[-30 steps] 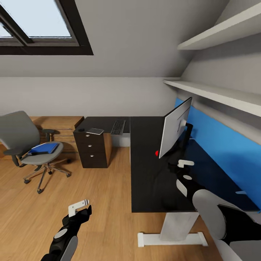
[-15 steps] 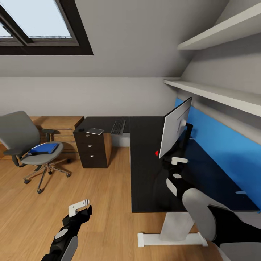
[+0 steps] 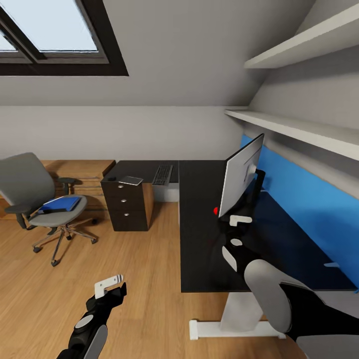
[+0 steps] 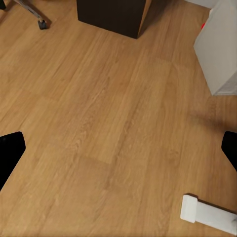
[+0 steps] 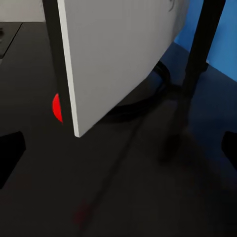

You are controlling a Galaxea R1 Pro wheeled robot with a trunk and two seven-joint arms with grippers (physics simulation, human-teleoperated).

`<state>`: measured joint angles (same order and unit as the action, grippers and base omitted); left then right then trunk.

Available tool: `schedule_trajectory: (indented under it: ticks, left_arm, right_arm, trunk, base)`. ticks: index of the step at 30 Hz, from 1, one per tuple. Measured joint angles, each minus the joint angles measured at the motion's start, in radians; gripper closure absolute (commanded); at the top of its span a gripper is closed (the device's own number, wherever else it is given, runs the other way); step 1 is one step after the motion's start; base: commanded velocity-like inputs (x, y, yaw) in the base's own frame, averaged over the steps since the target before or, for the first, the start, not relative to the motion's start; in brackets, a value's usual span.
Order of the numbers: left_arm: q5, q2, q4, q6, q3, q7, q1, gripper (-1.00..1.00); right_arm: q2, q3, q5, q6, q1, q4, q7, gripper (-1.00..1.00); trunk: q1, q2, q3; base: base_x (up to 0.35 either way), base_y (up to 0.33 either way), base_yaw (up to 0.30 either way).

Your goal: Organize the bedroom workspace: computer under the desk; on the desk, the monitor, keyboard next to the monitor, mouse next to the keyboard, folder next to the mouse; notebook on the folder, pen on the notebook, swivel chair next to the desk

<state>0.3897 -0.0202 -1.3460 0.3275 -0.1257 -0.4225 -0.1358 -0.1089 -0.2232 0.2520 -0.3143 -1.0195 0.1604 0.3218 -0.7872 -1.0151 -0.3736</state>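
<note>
Right arm reaching forward over the black top of the desk (image 3: 199, 239), elbow bent low at the near edge, forearm angled up toward the monitor (image 3: 240, 175). Right gripper (image 3: 234, 223) poised just short of the monitor's lower near corner, above the desk surface, fingers spread wide with nothing between them; in the right wrist view, the monitor's light grey back (image 5: 118, 54) close ahead, thin black stand (image 5: 200, 47) behind it, a small red spot at the screen's lower edge.

Left arm hanging low beside the desk, over the wooden floor (image 3: 124, 269), left gripper (image 3: 110, 285) pointing forward and down, fingers likewise apart and empty; dark fingertips (image 4: 10, 153) at the edges of the left wrist view, white desk foot (image 4: 207, 215) nearby.

Keyboard (image 3: 162, 174) lying on the far wing of the desk, above the drawer unit (image 3: 124, 207). Folder (image 3: 60, 204) flat on the seat of the swivel chair (image 3: 35, 194), well apart from the desk, at the left.
</note>
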Motion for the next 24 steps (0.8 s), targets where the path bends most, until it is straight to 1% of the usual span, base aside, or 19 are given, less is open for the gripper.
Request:
schedule_trajectory:
  ticks: [5, 11, 17, 19, 20, 21, 23, 24]
  left_arm:
    - [0.001, 0.0, 0.004, 0.0, 0.0, 0.0, 0.0, -1.0]
    - [0.002, 0.001, 0.028, 0.0, -0.001, 0.001, 0.0, -1.0]
    - [0.0, 0.003, 0.056, -0.001, -0.003, 0.001, 0.0, -1.0]
    - [0.0, 0.003, 0.058, -0.001, -0.003, 0.001, 0.0, -1.0]
    - [0.001, 0.003, 0.059, -0.001, -0.003, 0.001, 0.0, -1.0]
    - [0.001, 0.004, 0.061, 0.0, -0.004, 0.001, 0.0, -1.0]
    - [0.002, 0.004, 0.062, -0.001, -0.004, 0.001, 0.0, -1.0]
    - [0.001, 0.004, 0.062, -0.001, -0.004, 0.001, 0.0, -1.0]
  right_arm:
    - [-0.01, 0.0, 0.002, 0.0, 0.001, 0.0, 0.003, -1.0]
    - [-0.032, 0.001, 0.003, 0.0, 0.007, 0.005, 0.023, -1.0]
    - [-0.037, 0.002, 0.003, 0.026, 0.008, 0.016, 0.029, -1.0]
    - [-0.037, 0.002, 0.002, 0.04, 0.008, 0.024, 0.03, -1.0]
    - [-0.039, 0.002, 0.001, 0.058, 0.008, 0.042, 0.03, -1.0]
    - [-0.044, 0.001, -0.001, 0.107, 0.016, 0.088, 0.031, -1.0]
    - [-0.046, 0.001, -0.002, 0.126, 0.025, 0.116, 0.031, -1.0]
    - [-0.048, 0.001, -0.002, 0.145, 0.034, 0.147, 0.031, -1.0]
  trunk:
    - [0.0, 0.0, 0.0]
    - [0.0, 0.0, 0.0]
    - [0.0, 0.0, 0.0]
    - [0.0, 0.0, 0.0]
    - [0.0, 0.0, 0.0]
    - [0.0, 0.0, 0.0]
    - [0.0, 0.0, 0.0]
    - [0.0, 0.0, 0.0]
  base:
    - [0.0, 0.0, 0.0]
    - [0.0, 0.0, 0.0]
    - [0.0, 0.0, 0.0]
    - [0.0, 0.0, 0.0]
    - [0.0, 0.0, 0.0]
    - [0.0, 0.0, 0.0]
    - [0.0, 0.0, 0.0]
    - [0.0, 0.0, 0.0]
